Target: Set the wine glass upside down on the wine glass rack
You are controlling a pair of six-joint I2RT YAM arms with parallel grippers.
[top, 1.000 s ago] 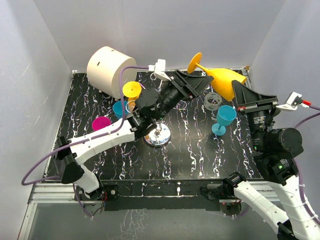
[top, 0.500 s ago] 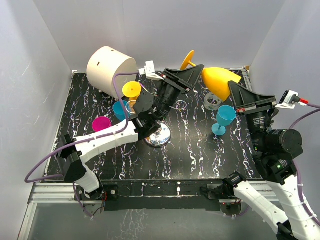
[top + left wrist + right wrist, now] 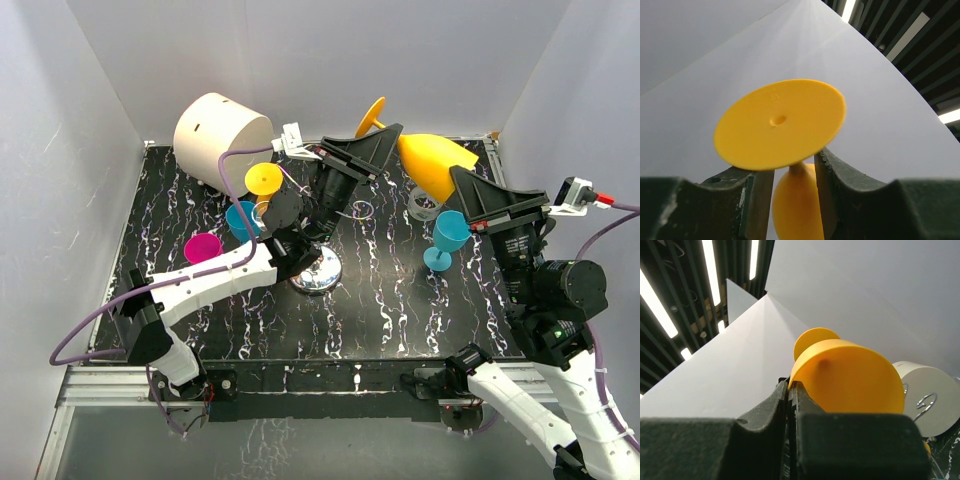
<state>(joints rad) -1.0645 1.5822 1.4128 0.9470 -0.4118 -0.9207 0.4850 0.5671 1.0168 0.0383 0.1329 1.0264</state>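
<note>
An orange wine glass (image 3: 435, 165) hangs in the air on its side over the back of the table, its foot (image 3: 371, 116) pointing left. My right gripper (image 3: 457, 178) is shut on the bowl's rim (image 3: 850, 375). My left gripper (image 3: 388, 137) straddles the thin stem just under the foot (image 3: 780, 125). Its fingers (image 3: 832, 175) stand a little apart from the stem on both sides, so it is open. The wine glass rack (image 3: 316, 270) stands below on its chrome base, wire arms partly hidden by my left arm.
A big cream cylinder (image 3: 220, 135) lies at the back left. A yellow glass (image 3: 264, 180) and a blue one (image 3: 240, 218) are by the rack, and a magenta one (image 3: 202, 246) is further left. A blue glass (image 3: 448, 238) and a clear one (image 3: 425, 203) stand right of centre.
The orange glass has moved left. My left gripper has followed it and narrowed its jaws around the stem. The right gripper kept its hold on the rim.
</note>
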